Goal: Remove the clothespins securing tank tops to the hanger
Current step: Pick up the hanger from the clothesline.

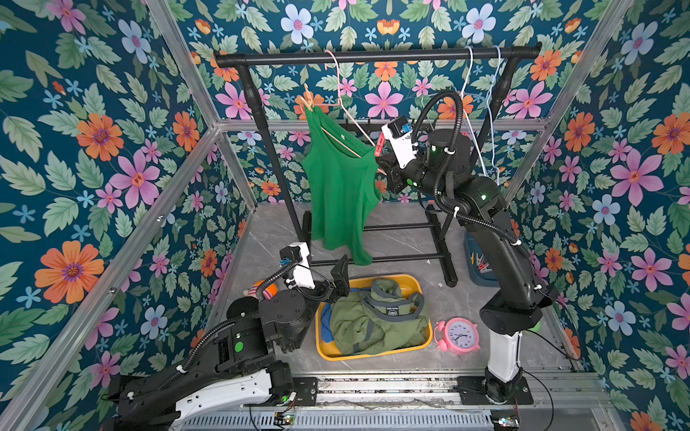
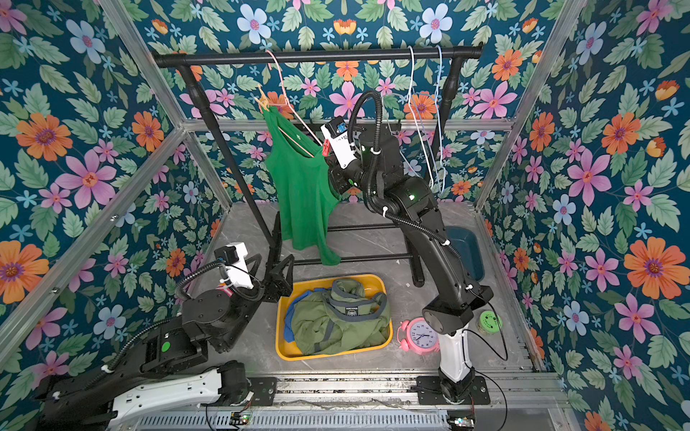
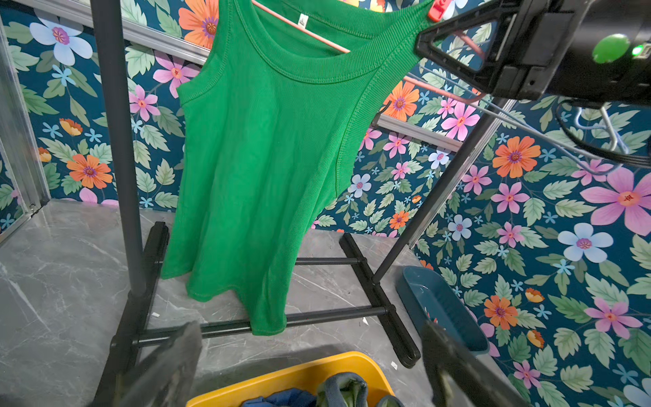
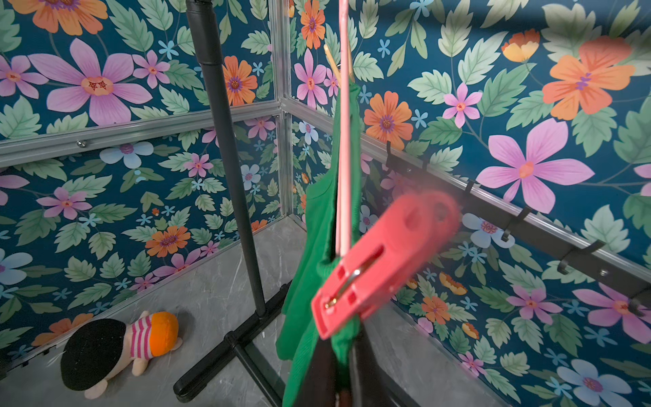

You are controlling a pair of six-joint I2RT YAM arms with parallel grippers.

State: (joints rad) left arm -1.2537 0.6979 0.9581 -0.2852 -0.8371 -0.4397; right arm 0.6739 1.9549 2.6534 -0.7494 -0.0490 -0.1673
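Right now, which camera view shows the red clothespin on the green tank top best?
The right wrist view: the red clothespin is large on the green tank top, partly blurred. Both top views show it small. The left wrist view cuts it off at the edge.

Hour numerals are being shown around the dial of the pink clock (image 1: 460,335) in both top views, though the single digits are too small to be read. A dark patch (image 1: 391,309) with a line of pale lettering is being displayed on the olive top (image 1: 373,330); its words are not being made out. A white tag (image 3: 302,20) is being seen at the neck of the green top (image 3: 267,158), but nothing on it is being read.
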